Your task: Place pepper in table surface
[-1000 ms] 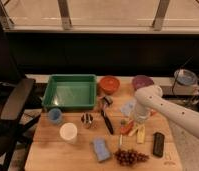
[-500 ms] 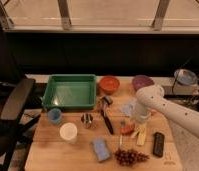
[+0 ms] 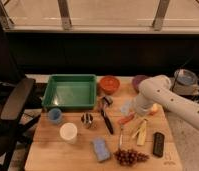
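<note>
The pepper [image 3: 125, 120], slim and orange-red, is over the light-brown wooden table surface [image 3: 48, 150], right of centre. My gripper [image 3: 128, 108] hangs at the end of the white arm [image 3: 155, 90], which reaches in from the right. The gripper is directly above the pepper's upper end and touching or nearly touching it. The pepper is still held.
A green tray [image 3: 70, 92], an orange bowl [image 3: 109, 84] and a purple bowl [image 3: 139, 81] stand at the back. Near the pepper are pale yellow pieces [image 3: 139, 130], a black-handled tool [image 3: 107, 120], a round orange fruit [image 3: 154, 108], a black remote [image 3: 158, 144], grapes [image 3: 129, 157] and a blue sponge [image 3: 100, 149]. A white cup [image 3: 68, 132] and a blue cup [image 3: 55, 115] stand at the left.
The arm has edged slightly upward. The pepper has risen with the gripper. Nothing else has moved.
</note>
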Tool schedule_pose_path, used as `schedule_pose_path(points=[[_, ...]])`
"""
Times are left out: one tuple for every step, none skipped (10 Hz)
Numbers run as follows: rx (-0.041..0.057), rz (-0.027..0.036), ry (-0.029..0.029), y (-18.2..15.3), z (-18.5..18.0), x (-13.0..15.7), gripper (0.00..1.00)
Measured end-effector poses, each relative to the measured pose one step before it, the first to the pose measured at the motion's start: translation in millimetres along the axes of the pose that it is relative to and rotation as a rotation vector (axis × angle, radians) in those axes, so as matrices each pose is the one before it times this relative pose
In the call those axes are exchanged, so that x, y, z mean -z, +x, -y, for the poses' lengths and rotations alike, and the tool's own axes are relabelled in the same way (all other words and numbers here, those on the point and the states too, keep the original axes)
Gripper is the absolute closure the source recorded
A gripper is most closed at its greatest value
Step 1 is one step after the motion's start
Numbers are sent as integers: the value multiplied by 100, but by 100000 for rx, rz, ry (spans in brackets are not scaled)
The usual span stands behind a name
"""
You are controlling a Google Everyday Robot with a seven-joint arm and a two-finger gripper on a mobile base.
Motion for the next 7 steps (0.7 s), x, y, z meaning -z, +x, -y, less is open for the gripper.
schedule_pose_path(points=[[957, -544, 1618, -240, 469, 889, 100], [1453, -465, 1933, -335, 603, 993, 100], [1106, -778, 1711, -201, 444, 1012, 100], [511, -672, 884, 13, 212, 694, 100], [373, 291, 125, 6, 176, 123, 100], [252, 704, -943, 85, -28, -434, 100], [-202, 458, -962, 227, -194, -702, 100]])
